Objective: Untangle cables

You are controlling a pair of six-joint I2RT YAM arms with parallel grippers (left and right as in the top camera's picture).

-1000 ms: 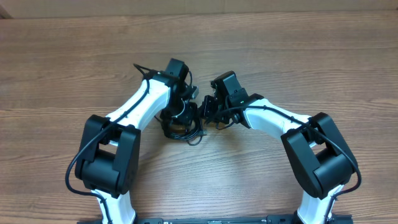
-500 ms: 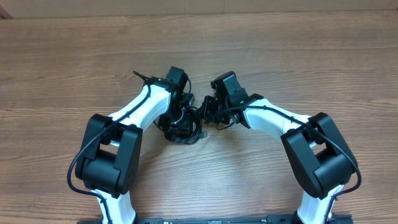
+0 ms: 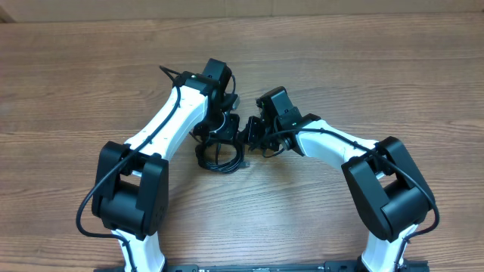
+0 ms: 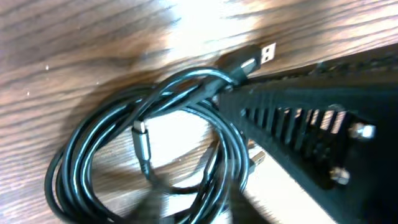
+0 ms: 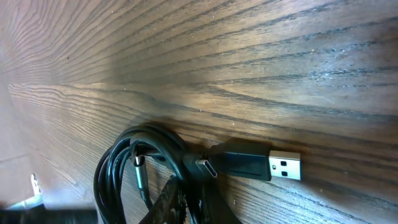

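Note:
The cables (image 3: 217,156) are thin black cords in a loose coil on the wooden table, between the two arms. My left gripper (image 3: 218,134) hovers over the coil's far edge. Its fingers are only a blur at the bottom of the left wrist view, with strands of the cables (image 4: 93,162) running between them. A silver-tipped plug (image 4: 142,142) lies inside the coil, and a USB plug (image 4: 263,53) sticks out beyond it. My right gripper (image 3: 253,137) is shut on strands of the cables (image 5: 118,168) just below a black USB plug (image 5: 261,165).
The right gripper's black slatted body (image 4: 311,118) fills the right side of the left wrist view, close to the coil. Bare wood table (image 3: 363,68) lies all around. Both white arms reach in from the near edge.
My left gripper has drawn back toward the far side of the table, uncovering more of the coil. The right arm has not moved.

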